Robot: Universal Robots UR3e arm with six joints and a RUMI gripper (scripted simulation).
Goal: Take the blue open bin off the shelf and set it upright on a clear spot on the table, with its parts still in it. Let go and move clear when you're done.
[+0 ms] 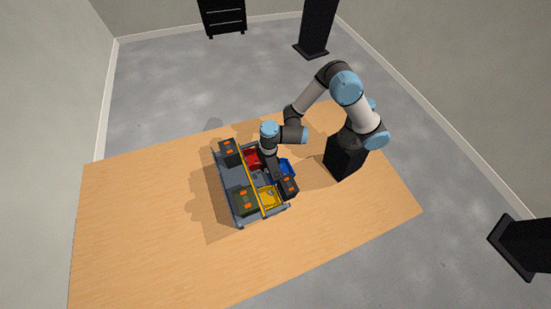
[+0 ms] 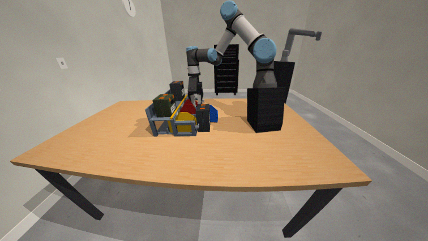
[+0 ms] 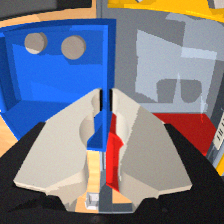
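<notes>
We have the blue bin (image 3: 50, 75) by its side wall: our jaws are clamped tight on that thin blue panel, with the red bin (image 3: 187, 131) just beside it at three o'clock in the wrist view. The bin sits at the shelf's (image 1: 227, 180) front edge, two round parts (image 3: 73, 46) resting inside. So the grasp is made and the lift-out is in hand. Next, we judge, comes a level lift off the shelf, then a carry to bare desk (image 1: 139, 240) around seven o'clock, keeping it upright.

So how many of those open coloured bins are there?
3. The blue bin is beside the gripper, which grips its wall; the red bin and yellow bin sit along the shelf's front. Others may be hidden.
</notes>
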